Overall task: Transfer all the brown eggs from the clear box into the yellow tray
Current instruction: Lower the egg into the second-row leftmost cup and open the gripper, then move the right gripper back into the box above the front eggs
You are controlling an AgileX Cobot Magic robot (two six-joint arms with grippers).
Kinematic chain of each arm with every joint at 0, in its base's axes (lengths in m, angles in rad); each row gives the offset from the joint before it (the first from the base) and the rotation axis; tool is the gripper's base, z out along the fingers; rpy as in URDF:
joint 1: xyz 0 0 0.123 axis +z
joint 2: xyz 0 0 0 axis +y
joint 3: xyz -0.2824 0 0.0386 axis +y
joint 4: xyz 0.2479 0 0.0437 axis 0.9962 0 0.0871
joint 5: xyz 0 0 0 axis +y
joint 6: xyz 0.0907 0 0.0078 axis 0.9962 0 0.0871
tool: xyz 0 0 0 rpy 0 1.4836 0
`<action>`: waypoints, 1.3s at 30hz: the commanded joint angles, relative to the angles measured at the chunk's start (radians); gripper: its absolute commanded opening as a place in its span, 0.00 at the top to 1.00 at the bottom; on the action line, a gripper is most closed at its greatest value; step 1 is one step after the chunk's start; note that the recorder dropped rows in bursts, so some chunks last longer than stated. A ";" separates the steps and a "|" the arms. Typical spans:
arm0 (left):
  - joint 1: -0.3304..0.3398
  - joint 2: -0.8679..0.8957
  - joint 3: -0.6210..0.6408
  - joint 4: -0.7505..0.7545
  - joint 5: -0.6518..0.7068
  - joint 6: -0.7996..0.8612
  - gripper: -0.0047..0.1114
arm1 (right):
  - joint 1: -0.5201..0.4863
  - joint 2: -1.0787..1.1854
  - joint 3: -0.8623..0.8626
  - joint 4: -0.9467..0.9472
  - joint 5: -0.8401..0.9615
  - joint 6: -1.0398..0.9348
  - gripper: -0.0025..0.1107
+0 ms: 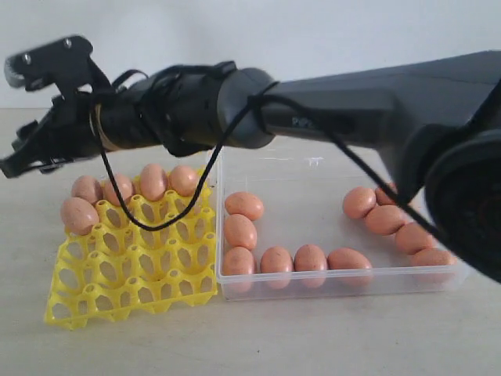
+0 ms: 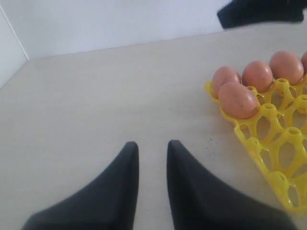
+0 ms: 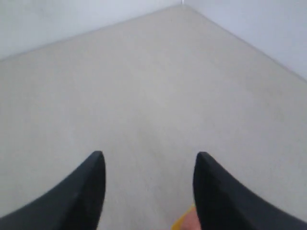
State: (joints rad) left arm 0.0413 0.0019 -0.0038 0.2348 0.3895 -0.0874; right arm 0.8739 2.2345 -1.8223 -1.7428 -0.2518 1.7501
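Note:
The yellow tray [image 1: 133, 266] holds several brown eggs [image 1: 153, 181] along its far row and left edge. More brown eggs [image 1: 310, 257] lie in the clear box [image 1: 337, 283], along its left, front and right sides. My right gripper [image 1: 16, 153] has reached across and hovers above the tray's far left corner. It stands open [image 3: 149, 155] with bare table between its fingers; a sliver of tray and egg [image 3: 189, 223] shows by one finger. My left gripper [image 2: 152, 143] is well above bare table beside the tray [image 2: 268, 143], jaws narrowly apart and empty.
The box sits directly against the tray's right side. The right arm [image 1: 352, 102] and its looping black cable [image 1: 156, 223] span above both. In the left wrist view a dark part of the right arm [image 2: 259, 12] shows past the eggs [image 2: 238, 99].

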 commanded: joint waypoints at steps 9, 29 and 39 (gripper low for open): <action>-0.005 -0.002 0.004 -0.002 -0.007 -0.002 0.77 | -0.017 -0.193 -0.003 -0.002 0.080 -0.288 0.98; -0.005 -0.002 0.004 -0.002 -0.007 -0.002 0.77 | 0.087 -0.260 -0.003 1.475 1.378 -1.750 0.98; -0.005 -0.002 0.004 -0.002 -0.007 -0.002 0.77 | -0.184 -0.233 -0.003 1.629 1.473 -1.759 0.98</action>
State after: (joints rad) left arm 0.0413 0.0019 -0.0038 0.2348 0.3895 -0.0874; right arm 0.7300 2.0061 -1.8223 -0.1256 1.2036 -0.0076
